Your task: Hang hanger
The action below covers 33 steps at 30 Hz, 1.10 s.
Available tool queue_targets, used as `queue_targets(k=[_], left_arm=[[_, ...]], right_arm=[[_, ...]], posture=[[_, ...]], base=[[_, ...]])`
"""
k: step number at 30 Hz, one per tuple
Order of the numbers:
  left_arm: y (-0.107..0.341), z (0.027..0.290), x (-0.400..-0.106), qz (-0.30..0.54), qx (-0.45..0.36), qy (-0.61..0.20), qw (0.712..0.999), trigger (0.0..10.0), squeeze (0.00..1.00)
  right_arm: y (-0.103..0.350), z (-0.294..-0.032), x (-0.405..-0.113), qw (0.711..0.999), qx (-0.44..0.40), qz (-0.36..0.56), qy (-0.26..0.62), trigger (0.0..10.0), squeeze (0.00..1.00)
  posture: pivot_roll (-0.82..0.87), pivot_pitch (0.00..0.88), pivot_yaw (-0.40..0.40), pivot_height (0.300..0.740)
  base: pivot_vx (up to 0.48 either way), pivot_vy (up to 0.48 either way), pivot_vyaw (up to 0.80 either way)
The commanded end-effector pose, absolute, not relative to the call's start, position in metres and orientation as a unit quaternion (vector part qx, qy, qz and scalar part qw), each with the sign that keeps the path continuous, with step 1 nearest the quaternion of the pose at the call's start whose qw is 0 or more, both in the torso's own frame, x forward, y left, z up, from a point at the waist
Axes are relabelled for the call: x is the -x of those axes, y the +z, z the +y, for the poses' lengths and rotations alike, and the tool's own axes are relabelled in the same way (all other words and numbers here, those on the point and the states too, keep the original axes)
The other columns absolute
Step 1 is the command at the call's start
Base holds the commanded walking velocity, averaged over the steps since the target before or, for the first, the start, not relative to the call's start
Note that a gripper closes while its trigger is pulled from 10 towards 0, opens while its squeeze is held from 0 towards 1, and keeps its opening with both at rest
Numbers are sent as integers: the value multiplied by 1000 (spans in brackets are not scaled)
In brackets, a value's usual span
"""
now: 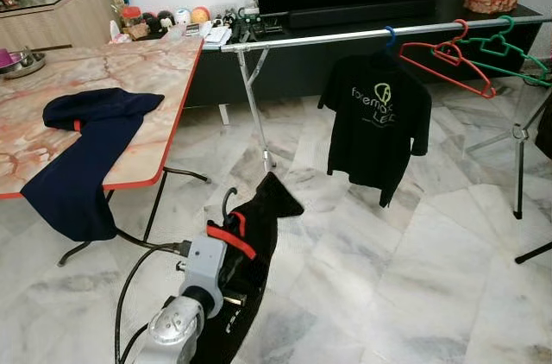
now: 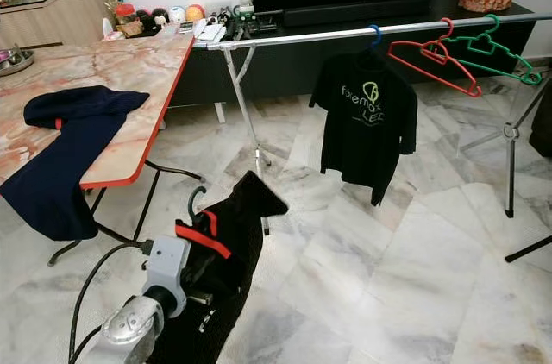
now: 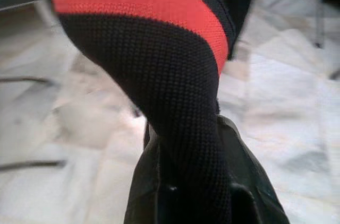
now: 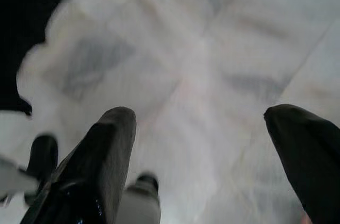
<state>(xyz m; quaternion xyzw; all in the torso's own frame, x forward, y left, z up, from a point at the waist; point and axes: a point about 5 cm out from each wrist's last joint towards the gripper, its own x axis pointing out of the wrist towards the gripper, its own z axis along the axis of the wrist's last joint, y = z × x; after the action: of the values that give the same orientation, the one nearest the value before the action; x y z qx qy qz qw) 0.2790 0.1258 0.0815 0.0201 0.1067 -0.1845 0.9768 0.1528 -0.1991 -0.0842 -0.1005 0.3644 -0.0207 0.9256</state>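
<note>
At the left a marble-topped table (image 1: 129,79) with a red rim carries a dark blue garment (image 1: 82,153) that drapes over its near edge, and between the table legs and the clothes rail (image 1: 345,36) lies a wide stretch of bare marble floor (image 1: 405,269). The left gripper (image 3: 183,187) is clamped on a black garment with a red collar band (image 1: 246,247), on a hanger whose dark hook (image 1: 228,200) rises from the collar; the garment hangs down from the gripper, with only a sleeve end reaching toward the rail. On the rail hang a black printed T-shirt (image 1: 377,118), then a red hanger (image 1: 448,58) and a green hanger (image 1: 509,49), while the right gripper (image 4: 210,155) points at the floor with its fingers (image 4: 101,160) spread wide apart, holding nothing.
</note>
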Motion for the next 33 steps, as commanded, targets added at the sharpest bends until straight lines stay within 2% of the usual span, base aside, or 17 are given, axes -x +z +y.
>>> queue_targets(k=[1,4,5,6,8,12,13,15,16,22,25,26,28,33], left_arm=[[98,116,-283,84,-13,-217,973,10000,0],[107,103,-285,77,-12,-256,963,10000,0],[109,101,-285,76,-13,-263,962,10000,0],[111,99,-286,75,-13,-272,959,10000,0],[116,94,-286,72,-15,-287,955,10000,0],[119,92,-286,73,-16,-296,952,10000,0],[119,92,-287,74,-16,-296,952,10000,0],[119,92,-286,77,-17,-297,952,10000,0],[118,92,-285,79,-18,-299,951,10000,0],[122,87,-285,84,-12,-319,944,10000,0],[130,73,-277,82,-16,-394,915,10000,0],[130,73,-277,82,-16,-394,915,10000,0],[133,63,-270,84,-29,-444,892,10000,0],[142,54,-271,74,-26,-467,881,10000,0]], right_arm=[[-83,-195,-153,932,106,346,-10,10000,0],[-80,-193,-154,937,117,329,3,10000,0],[-65,-196,-174,952,170,255,12,10000,0],[-40,-199,-204,971,172,166,17,10000,0],[-7,-200,-240,997,-1,81,16,10000,0],[-2,-201,-241,998,-1,59,0,10000,0],[-6,-210,-245,990,94,103,-19,10000,0],[6,-214,-250,990,128,59,-16,10000,0],[12,-214,-252,991,131,37,-1,10000,0],[7,-204,-247,992,85,59,70,10000,0],[3,-196,-242,986,107,66,108,10000,0],[3,-196,-242,986,107,66,108,10000,0],[3,-194,-241,985,114,60,115,10000,0],[6,-190,-243,985,102,56,125,10000,0]], posture=[[-12,13,66,740],[-20,2,69,740],[-21,0,70,740],[-22,0,71,740],[-22,0,71,740],[-21,11,70,740],[-21,13,70,740],[-23,20,67,740],[-21,27,62,740],[-10,46,55,740],[-9,52,54,740],[-9,52,54,740],[-13,52,55,740],[-11,54,55,740]], base=[[0,0,0],[0,0,0],[0,0,0],[0,0,0],[0,0,0],[0,0,0],[0,0,0],[0,0,0],[0,0,0],[0,0,0],[0,0,0],[0,0,0],[0,0,0],[0,0,0]])
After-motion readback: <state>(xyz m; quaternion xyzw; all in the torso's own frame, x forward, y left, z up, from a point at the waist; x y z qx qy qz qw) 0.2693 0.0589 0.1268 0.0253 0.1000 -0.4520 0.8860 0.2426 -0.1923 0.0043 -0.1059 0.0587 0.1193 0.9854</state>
